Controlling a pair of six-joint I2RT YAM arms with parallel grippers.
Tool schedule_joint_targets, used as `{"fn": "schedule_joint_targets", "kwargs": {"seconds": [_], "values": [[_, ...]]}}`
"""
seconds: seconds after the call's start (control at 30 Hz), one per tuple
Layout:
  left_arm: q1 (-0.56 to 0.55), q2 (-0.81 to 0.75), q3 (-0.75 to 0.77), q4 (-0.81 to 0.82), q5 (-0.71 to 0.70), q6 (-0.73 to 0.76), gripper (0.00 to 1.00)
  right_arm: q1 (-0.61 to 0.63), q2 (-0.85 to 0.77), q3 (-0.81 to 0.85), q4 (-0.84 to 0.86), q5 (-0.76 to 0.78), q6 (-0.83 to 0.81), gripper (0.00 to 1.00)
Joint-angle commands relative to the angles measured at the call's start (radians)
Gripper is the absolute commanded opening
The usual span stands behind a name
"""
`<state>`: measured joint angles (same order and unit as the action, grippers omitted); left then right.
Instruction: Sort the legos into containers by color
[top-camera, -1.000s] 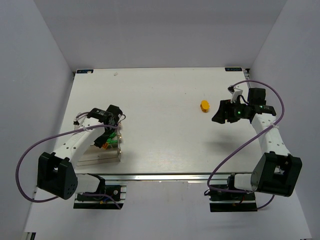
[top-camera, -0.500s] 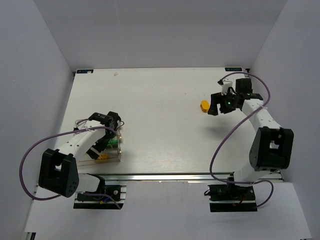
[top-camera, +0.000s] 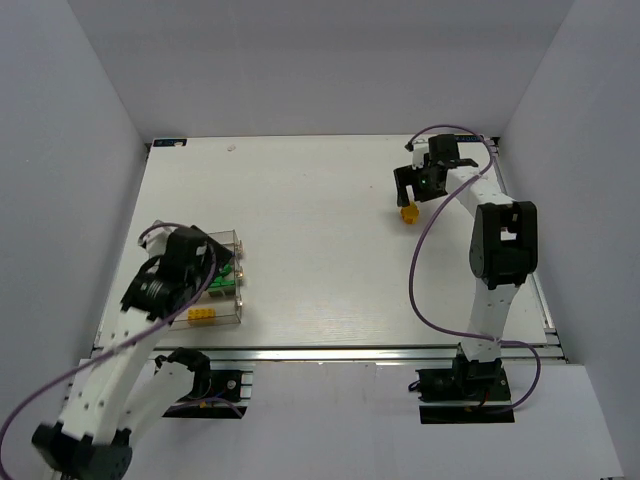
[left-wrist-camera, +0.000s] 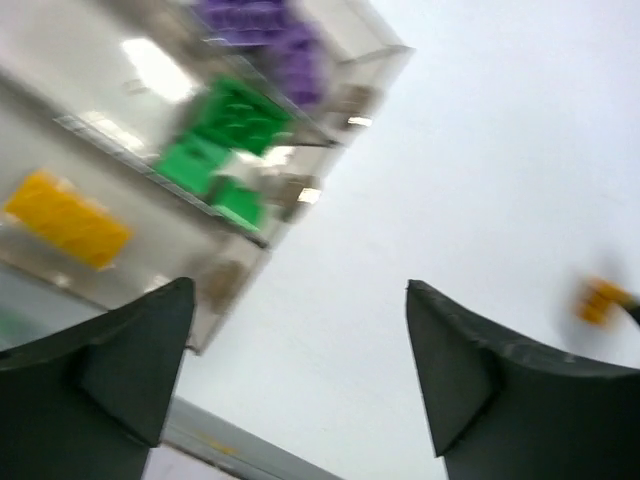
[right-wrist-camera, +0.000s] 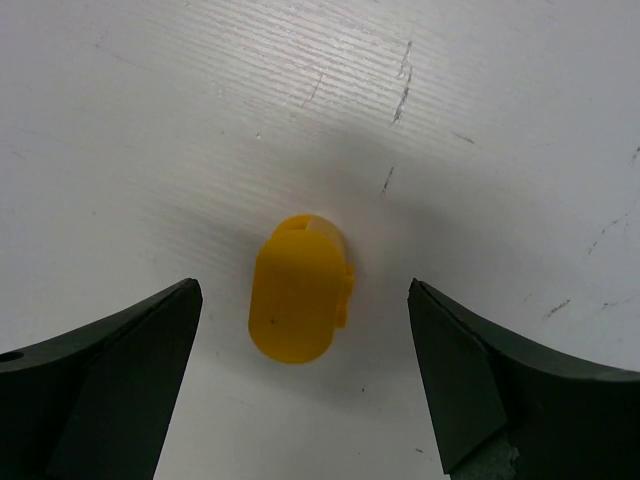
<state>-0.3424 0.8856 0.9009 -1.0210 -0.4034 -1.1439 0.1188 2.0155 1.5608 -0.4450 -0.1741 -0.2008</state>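
A small yellow lego (right-wrist-camera: 298, 300) lies on the white table (right-wrist-camera: 500, 120) between the tips of my open right gripper (right-wrist-camera: 303, 287), touching neither finger. From above, the right gripper (top-camera: 413, 190) hovers just behind this lego (top-camera: 408, 212). The clear containers (top-camera: 232, 300) stand at the near left. They hold purple legos (left-wrist-camera: 262, 35), green legos (left-wrist-camera: 232, 120) and a flat yellow lego (left-wrist-camera: 65, 218), each color in its own bin. My left gripper (left-wrist-camera: 300, 295) is open and empty, raised beside the containers. In the overhead view the left gripper (top-camera: 198, 266) partly covers them.
The table's metal front rail (top-camera: 330, 353) runs along the near edge. White walls (top-camera: 70, 150) enclose the left, right and back. The right arm's purple cable (top-camera: 425, 270) loops over the table's right side.
My left gripper opened and rose back from the containers, leaving the flat yellow lego in the nearest bin. My right arm swung toward the far side, over the small yellow lego, jaws opening wider.
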Motion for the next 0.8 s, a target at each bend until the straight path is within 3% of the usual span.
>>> {"fn": "schedule_joint_targets", "kwargs": {"seconds": [0.0,0.2,0.43,0.53,0.57,0.63,0.67,0.77], "values": [[-0.003,-0.222,-0.085,0.228,0.135,0.145,0.98,0.041,0.034,0.073,0.017,0.087,-0.003,0.89],[-0.003,-0.343,-0.1,0.185,0.14,0.138,0.98,0.054,0.089,0.068,0.019,0.136,-0.003,0.88],[-0.003,-0.389,-0.123,0.193,0.178,0.139,0.98,0.053,0.101,0.05,-0.043,0.151,0.009,0.74],[-0.003,-0.408,-0.148,0.255,0.219,0.168,0.98,0.047,0.103,0.061,-0.081,0.107,-0.006,0.52],[-0.003,-0.416,-0.154,0.301,0.236,0.182,0.98,0.047,0.097,0.064,-0.087,0.081,-0.028,0.36],[-0.003,-0.427,-0.172,0.361,0.276,0.226,0.98,0.051,0.077,0.08,-0.131,-0.085,-0.069,0.19],[-0.003,-0.436,-0.178,0.427,0.32,0.245,0.98,0.051,0.071,0.093,-0.161,-0.15,-0.1,0.0],[-0.003,-0.481,-0.214,0.553,0.398,0.295,0.98,0.085,0.054,0.166,-0.302,-0.413,-0.265,0.0]]}}
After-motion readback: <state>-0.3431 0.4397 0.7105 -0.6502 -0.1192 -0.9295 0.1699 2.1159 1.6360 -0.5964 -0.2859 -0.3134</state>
